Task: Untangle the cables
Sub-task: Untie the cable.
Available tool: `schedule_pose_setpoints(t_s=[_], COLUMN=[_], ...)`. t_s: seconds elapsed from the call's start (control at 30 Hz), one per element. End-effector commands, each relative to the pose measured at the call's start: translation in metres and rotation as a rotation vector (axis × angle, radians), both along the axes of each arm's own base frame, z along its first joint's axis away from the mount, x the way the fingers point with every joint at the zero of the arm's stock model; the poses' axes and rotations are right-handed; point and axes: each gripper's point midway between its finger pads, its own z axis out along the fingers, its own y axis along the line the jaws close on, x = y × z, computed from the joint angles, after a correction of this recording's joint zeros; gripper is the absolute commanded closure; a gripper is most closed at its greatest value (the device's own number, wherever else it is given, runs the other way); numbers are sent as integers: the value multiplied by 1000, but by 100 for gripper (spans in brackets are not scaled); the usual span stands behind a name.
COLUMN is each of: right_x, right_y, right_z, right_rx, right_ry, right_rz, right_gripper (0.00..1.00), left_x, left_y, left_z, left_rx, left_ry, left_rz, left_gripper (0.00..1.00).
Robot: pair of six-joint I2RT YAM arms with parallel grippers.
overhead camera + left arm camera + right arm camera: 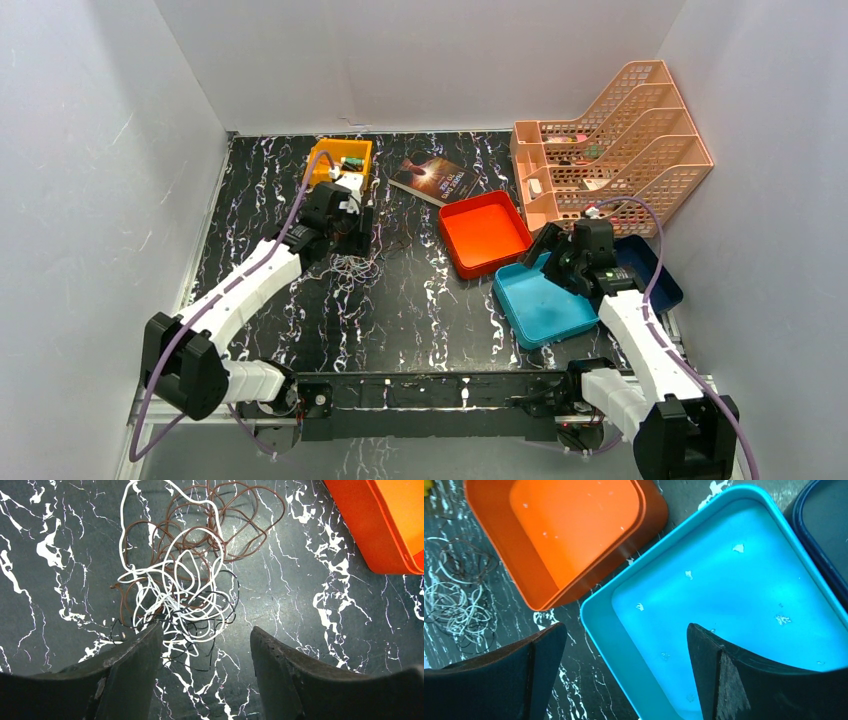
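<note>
The cables [185,580] lie in one loose tangle on the black marbled surface [320,645], in the upper middle of the left wrist view. Brown loops sit at the top, white loops knot below them, and thin black strands run along the lower edge. The left end effector [205,630] hangs over the tangle's lower edge, jaws wide and holding nothing. The right end effector [626,630], also wide and empty, hovers over the teal tray [724,595], with the orange tray [574,530] at upper left.
</note>
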Motion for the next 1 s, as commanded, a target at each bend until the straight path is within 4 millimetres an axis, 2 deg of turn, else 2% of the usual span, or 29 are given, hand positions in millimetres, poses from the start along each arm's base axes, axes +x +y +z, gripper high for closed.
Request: schedule_pose_setpoints(t_s=[0.0, 0.13, 0.23, 0.43, 0.53, 0.6, 0.73, 0.83, 0.97], right_x=[21, 19, 12, -17, -18, -15, -17, -18, -18], right_y=[8, 27, 43, 88, 90, 84, 73, 67, 66], right_z=[7, 9, 21, 73, 83, 80, 75, 71, 68], right_rx=[36, 25, 49, 216, 235, 208, 152, 119, 113], right_ry=[-91, -105, -140, -355, -375, -360, -345, -340, -335], right_rz=[-25, 102, 225, 560, 564, 531, 485, 461, 458], right_gripper=[2, 2, 2, 2, 1, 2, 4, 3, 3], left_x=[-6, -10, -14, -20, -18, -4, 25, 40, 41], left_y=[3, 6, 8, 1, -12, -29, -25, -35, -32], left_z=[18, 27, 29, 15, 7, 5, -15, -45, -62], left_rx=[-34, -39, -45, -86, -116, -120, 28, 69, 127], left_ry=[-35, -51, -37, 13, 43, 49, 76, 151, 199], left_rz=[2, 8, 26, 26, -17, -104, -124, -166, -197], left_gripper=[35, 30, 30, 31, 37, 44, 50, 60, 68])
